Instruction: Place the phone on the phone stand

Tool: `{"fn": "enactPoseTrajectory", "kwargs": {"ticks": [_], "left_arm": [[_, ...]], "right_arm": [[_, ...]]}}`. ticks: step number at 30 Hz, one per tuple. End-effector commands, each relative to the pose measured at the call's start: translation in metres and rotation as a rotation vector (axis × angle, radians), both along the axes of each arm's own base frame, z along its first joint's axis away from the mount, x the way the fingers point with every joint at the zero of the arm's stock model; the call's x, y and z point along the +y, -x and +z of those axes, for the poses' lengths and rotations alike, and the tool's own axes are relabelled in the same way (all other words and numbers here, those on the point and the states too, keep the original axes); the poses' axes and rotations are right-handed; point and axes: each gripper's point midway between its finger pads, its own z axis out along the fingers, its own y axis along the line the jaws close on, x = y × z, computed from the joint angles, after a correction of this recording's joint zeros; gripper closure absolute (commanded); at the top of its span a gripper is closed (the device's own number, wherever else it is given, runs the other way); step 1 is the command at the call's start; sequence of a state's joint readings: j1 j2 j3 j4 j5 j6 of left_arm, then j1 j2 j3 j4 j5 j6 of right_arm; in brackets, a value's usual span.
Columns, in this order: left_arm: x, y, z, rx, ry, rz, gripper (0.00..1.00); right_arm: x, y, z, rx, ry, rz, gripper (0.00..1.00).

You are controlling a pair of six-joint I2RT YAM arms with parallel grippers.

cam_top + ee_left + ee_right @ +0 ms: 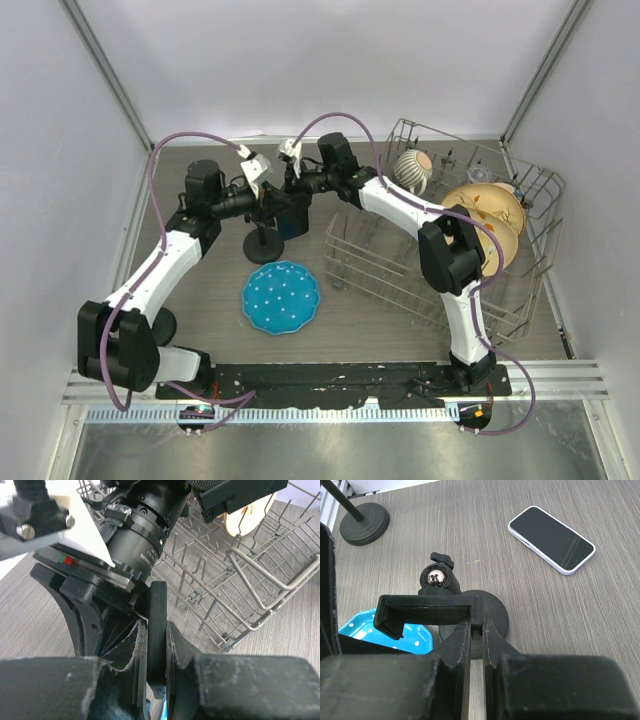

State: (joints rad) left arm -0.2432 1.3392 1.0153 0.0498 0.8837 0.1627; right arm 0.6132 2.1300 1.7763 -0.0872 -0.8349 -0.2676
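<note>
Holds the stand (425,611) pinched tight in both left gripper (156,632) and right gripper (476,630); shows the phone (551,539) flat on the table (580,630), ahead and right of the right gripper, long side slanting; looks nearer the left arm.

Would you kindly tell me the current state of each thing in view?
phone: lying flat on the table, screen dark, off the stand.
phone stand: upright, clamp empty.
left hand: shut on the phone stand.
right hand: shut on the phone stand.
blue plate: flat on table, empty.
dish rack: holding dishes.
</note>
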Motion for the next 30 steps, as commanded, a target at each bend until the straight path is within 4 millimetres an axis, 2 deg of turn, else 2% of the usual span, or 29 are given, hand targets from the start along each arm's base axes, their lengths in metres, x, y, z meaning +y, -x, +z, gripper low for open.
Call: {"fn": "enactPoseTrajectory", "kwargs": {"ticks": [1, 9, 10, 15, 20, 22, 24, 26, 27, 30], "left_arm": [[0.014, -0.019, 0.043, -0.221, 0.020, 0.092, 1.00], [0.015, -0.029, 0.047, -0.231, 0.066, 0.106, 1.00], [0.013, -0.030, 0.055, -0.237, 0.103, 0.099, 1.00], [0.010, -0.035, 0.063, -0.224, 0.171, 0.072, 1.00], [0.014, -0.041, 0.062, -0.216, 0.181, 0.086, 1.00], [0.011, -0.041, 0.071, -0.232, 0.209, 0.061, 1.00], [0.006, -0.040, 0.072, -0.199, 0.234, 0.025, 1.00], [0.008, -0.041, 0.071, -0.212, 0.218, 0.041, 1.00], [0.011, -0.045, 0.059, -0.202, 0.173, 0.064, 1.00], [0.011, -0.050, 0.051, -0.185, 0.158, 0.067, 1.00]], "right_arm": [[-0.002, -0.006, 0.012, -0.014, -0.040, 0.023, 0.99], [-0.002, -0.003, 0.013, -0.009, -0.045, 0.036, 0.99], [-0.001, -0.003, 0.013, -0.007, -0.046, 0.039, 0.99], [0.000, -0.002, 0.015, 0.000, -0.054, 0.051, 0.99], [0.001, 0.000, 0.016, 0.005, -0.059, 0.061, 0.99], [0.002, 0.002, 0.018, 0.013, -0.067, 0.078, 0.99], [0.003, 0.002, 0.017, 0.018, -0.066, 0.077, 0.99], [0.004, 0.003, 0.017, 0.017, -0.066, 0.077, 0.99], [0.003, 0.002, 0.017, 0.018, -0.066, 0.077, 0.99], [0.005, 0.005, 0.020, 0.024, -0.075, 0.092, 0.99]]}}
